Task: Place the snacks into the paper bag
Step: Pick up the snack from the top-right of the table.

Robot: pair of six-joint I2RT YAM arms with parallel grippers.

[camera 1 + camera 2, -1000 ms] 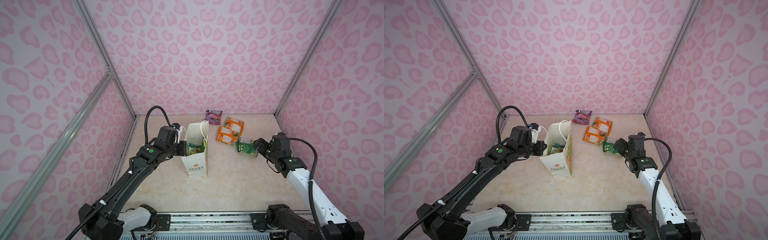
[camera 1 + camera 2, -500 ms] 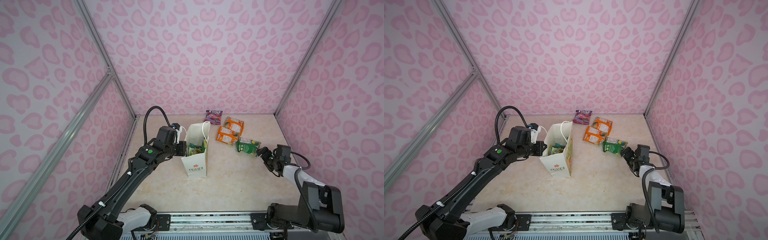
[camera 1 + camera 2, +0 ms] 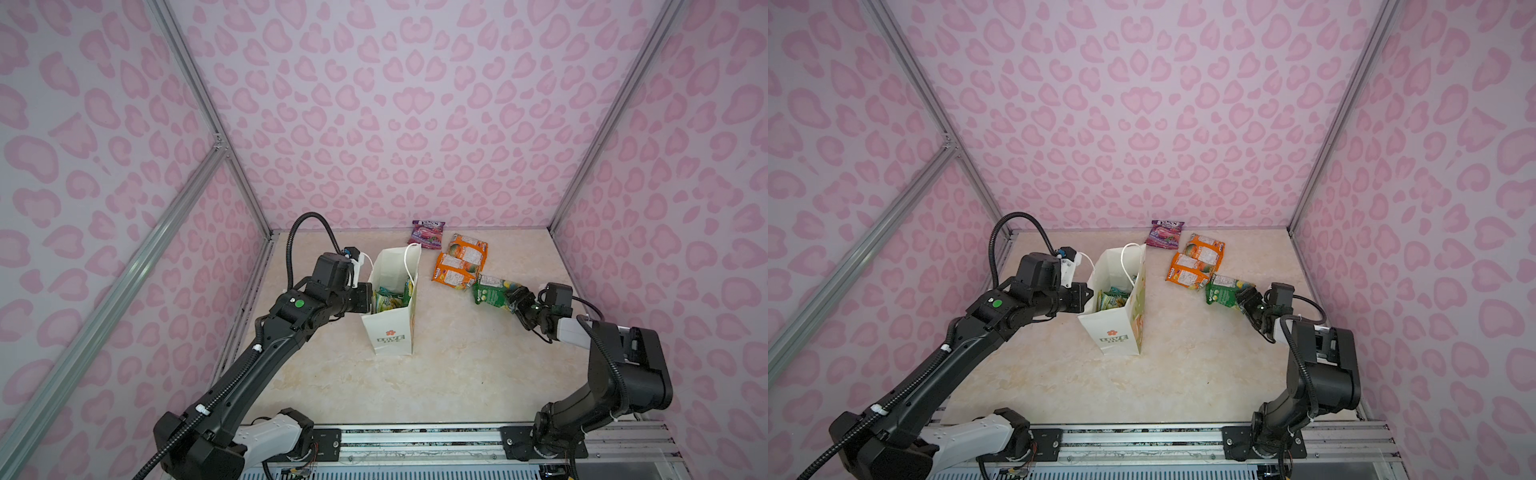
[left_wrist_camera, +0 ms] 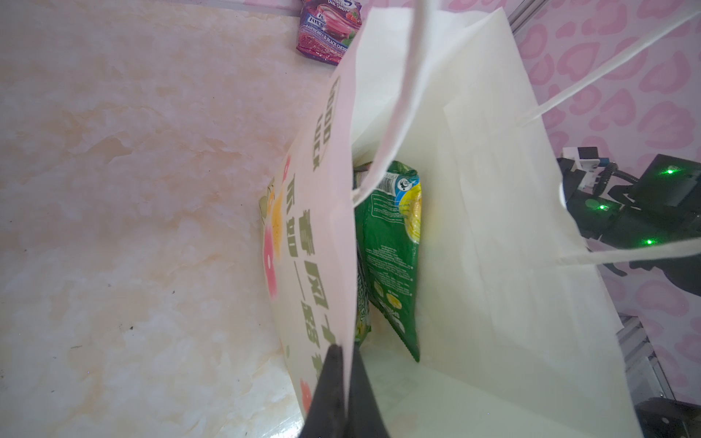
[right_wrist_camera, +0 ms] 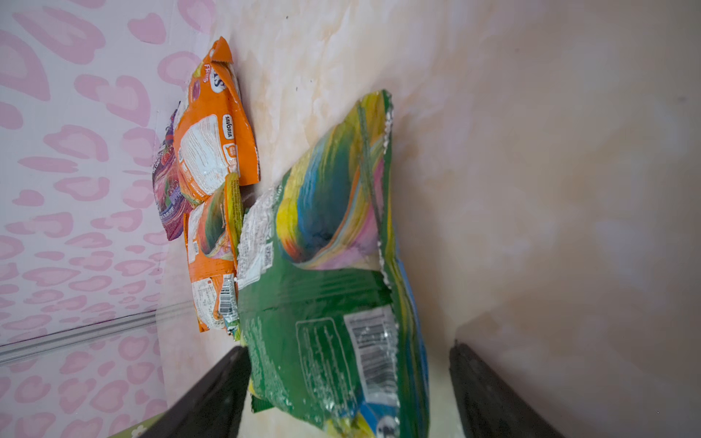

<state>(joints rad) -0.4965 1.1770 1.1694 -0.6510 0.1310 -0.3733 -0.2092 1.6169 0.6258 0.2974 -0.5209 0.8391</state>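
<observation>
The right tool (image 3: 515,300) stood wide and low, its fingers either side of the near end of the green packet (image 3: 492,293), not yet pinching. The packet lay flat on the table (image 3: 457,374), its long axis running far-left toward the orange packets (image 3: 457,270). At left, the left tool (image 4: 339,379) pinched the paper bag (image 3: 392,328) at its rim. A second earlier the right arm reached from higher; the packet had not moved.

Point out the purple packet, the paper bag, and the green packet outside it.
purple packet (image 3: 427,235): a top view, its middle.
paper bag (image 3: 388,322): a top view, front wall.
green packet (image 3: 492,293): a top view, its middle.
</observation>
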